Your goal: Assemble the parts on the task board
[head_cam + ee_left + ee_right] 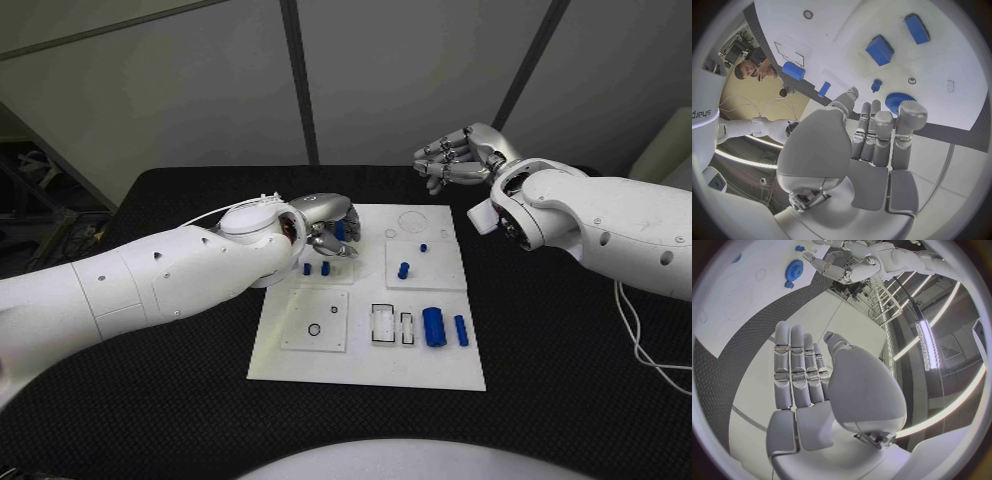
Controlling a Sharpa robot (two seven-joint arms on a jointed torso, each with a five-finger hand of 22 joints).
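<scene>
The white task board [433,370] lies in the middle of the black table. My left hand [326,214] hovers over its far left part, fingers partly curled [873,130] and holding nothing. Just past the fingertips lies a blue gear [896,100], with a small blue peg [876,84] beside it. Two blue blocks [317,268] sit near the left hand. A thick blue cylinder [433,327] and a thin one [462,330] lie at the board's near right. My right hand [459,155] is raised beyond the board's far right corner, its fingers [798,370] extended and empty.
Two more small blue parts [404,268] [424,246] stand on a raised square plate [440,270] at the board's right. A second plate [296,335] with small rings lies near left. Grey wall panels [404,70] rise behind the table. A cable [642,345] lies right.
</scene>
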